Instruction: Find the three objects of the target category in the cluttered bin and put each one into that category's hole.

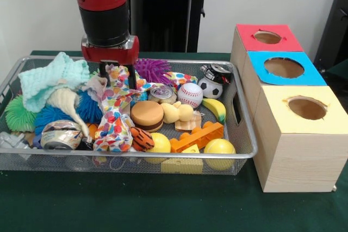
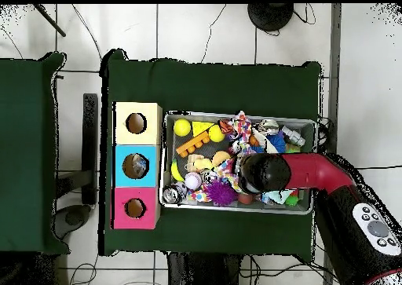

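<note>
Silver mesh bin (image 1: pixel 247 153) packed with clutter on the counter (image 1: pixel 163 205). Tool (image 1: pixel 120 80) sits low over the polka-dot cloth (image 1: pixel 114 118); it's wide open.

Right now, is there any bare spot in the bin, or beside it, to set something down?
Inside the bin, hardly: only thin mesh between the orange brick and the banana. The claw hangs over the patterned cloth mid-bin. Open room is the green table along the front rim.
</note>
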